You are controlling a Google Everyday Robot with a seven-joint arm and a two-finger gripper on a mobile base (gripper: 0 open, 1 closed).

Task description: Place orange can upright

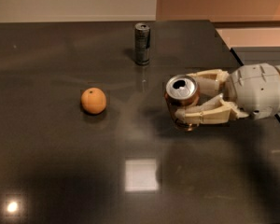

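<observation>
The orange can (181, 97) is a shiny copper-orange can with a silver top and pull-tab opening. It is held at the right of the dark table, tilted, its top facing the camera and up. My gripper (192, 96) reaches in from the right on a white arm. Its two cream fingers (203, 114) close around the can's body, one behind and one in front. I cannot tell whether the can's lower end touches the table surface.
A slim, taller silver-grey can (142, 43) stands upright at the back middle of the dark glossy table (60, 171). A round orange fruit (93, 101) lies to the left of my gripper. The table's right edge (231, 48) runs near the arm.
</observation>
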